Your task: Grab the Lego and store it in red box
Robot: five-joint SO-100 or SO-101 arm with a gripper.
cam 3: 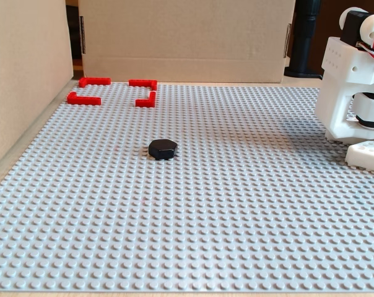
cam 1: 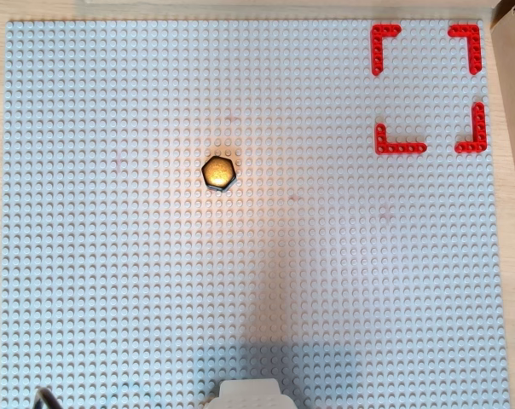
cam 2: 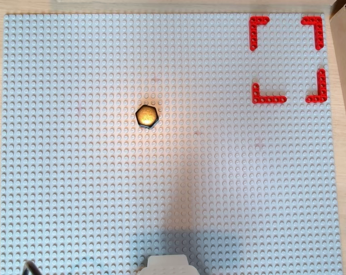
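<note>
The Lego is a small black hexagon with a golden-brown glint on top. It lies flat near the middle of the grey studded baseplate (cam 1: 112, 298) in both overhead views (cam 1: 218, 172) (cam 2: 146, 116), and shows plain black in the fixed view (cam 3: 163, 149). The red box is a square outline of four red corner brackets with nothing inside it. It sits at the top right in both overhead views (cam 1: 400, 148) (cam 2: 268, 99) and at the far left in the fixed view (cam 3: 84, 98). Only the white arm body (cam 3: 351, 93) shows, far from the Lego. The gripper's fingers are out of view.
Cardboard walls (cam 3: 181, 37) stand along the far and left edges of the plate in the fixed view, close behind the red box. The arm's white base (cam 1: 249, 395) pokes in at the bottom edge of the overhead views, casting a shadow up the plate.
</note>
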